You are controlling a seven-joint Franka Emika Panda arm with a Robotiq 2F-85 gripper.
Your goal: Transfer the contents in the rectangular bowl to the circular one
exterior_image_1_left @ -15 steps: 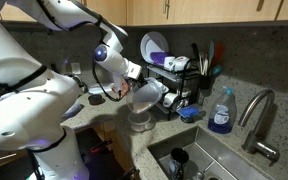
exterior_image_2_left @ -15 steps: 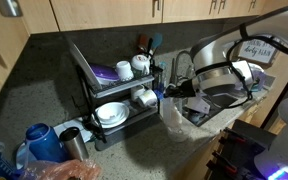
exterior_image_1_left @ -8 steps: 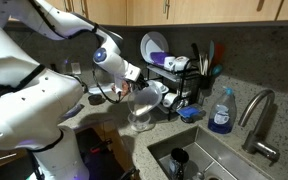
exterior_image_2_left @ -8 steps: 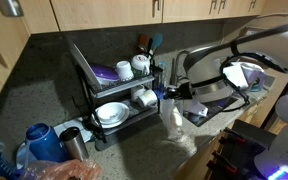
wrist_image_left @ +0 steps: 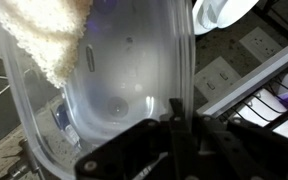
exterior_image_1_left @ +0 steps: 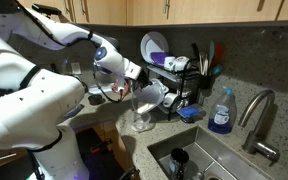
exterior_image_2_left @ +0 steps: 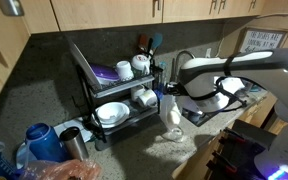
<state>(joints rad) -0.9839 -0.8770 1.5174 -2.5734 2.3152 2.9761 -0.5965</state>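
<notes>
Now the rectangular bowl (exterior_image_1_left: 141, 108), its rim pinched by the fingers (wrist_image_left: 173, 128), tilts steeper beside the rack (exterior_image_1_left: 184, 85) than before; its grains (wrist_image_left: 44, 35) seem ready to pour.

Translucent whitish rectangular bowl (wrist_image_left: 124, 90), pale cream grainy contents (wrist_image_left: 44, 35) at upper left of the wrist view, black hand (wrist_image_left: 174, 130), white arm (exterior_image_1_left: 34, 100), speckled grey surface (exterior_image_2_left: 134, 160), blue soap bottle (exterior_image_1_left: 221, 112), purple plate (exterior_image_2_left: 106, 72)
</notes>
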